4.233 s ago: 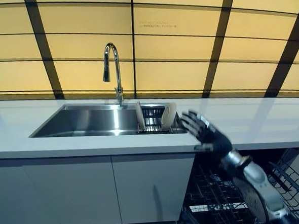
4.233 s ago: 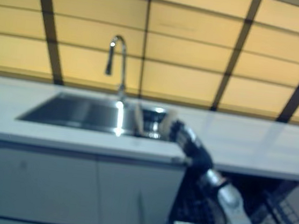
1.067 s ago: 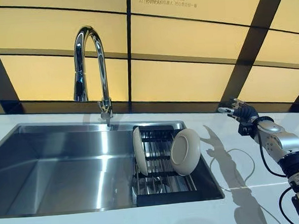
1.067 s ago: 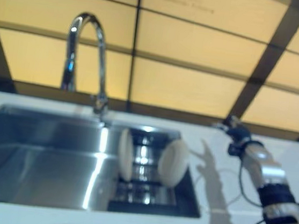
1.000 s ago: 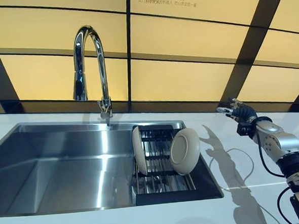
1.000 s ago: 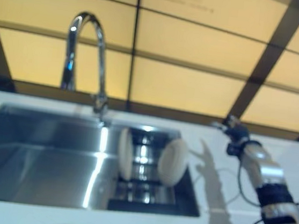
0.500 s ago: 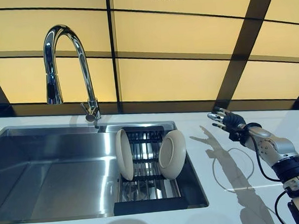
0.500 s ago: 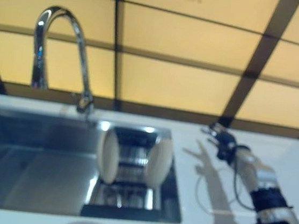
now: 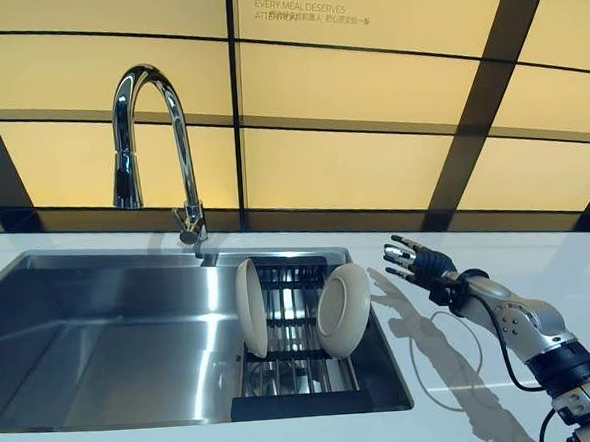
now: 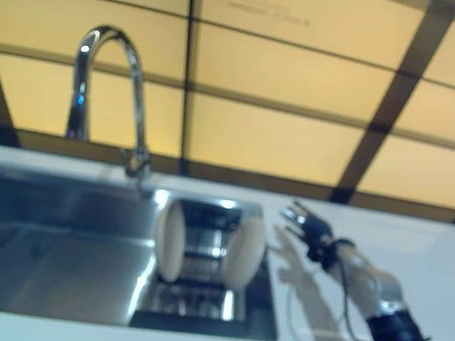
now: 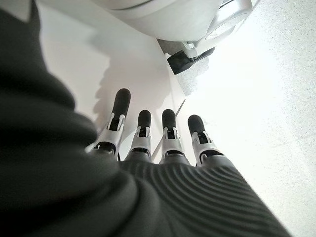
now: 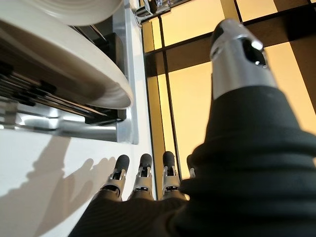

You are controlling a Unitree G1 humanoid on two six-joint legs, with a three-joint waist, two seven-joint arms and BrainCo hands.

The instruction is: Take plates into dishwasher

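Leftward since half a second ago, the right hand (image 9: 425, 267) now hovers over the white tabletop (image 9: 455, 372) nearer the sink (image 9: 102, 343). Two cream plates (image 9: 343, 309) stand upright in the sink's dish rack (image 9: 293, 356), just beside its spread, empty fingers (image 9: 401, 258) but not touching. Left hand (image 11: 163, 148) hangs relaxed.

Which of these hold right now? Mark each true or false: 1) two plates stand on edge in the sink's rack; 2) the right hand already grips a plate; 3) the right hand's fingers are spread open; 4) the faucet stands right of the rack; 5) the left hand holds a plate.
1) True: two plates, the left plate and the right plate, stand on edge in the dish rack in the sink.
2) False: the right hand is over the countertop, right of the rack, touching no plate.
3) True: its fingers are straight and spread.
4) False: the faucet rises behind the sink, left of the rack.
5) False: the left hand holds nothing, fingers straight.
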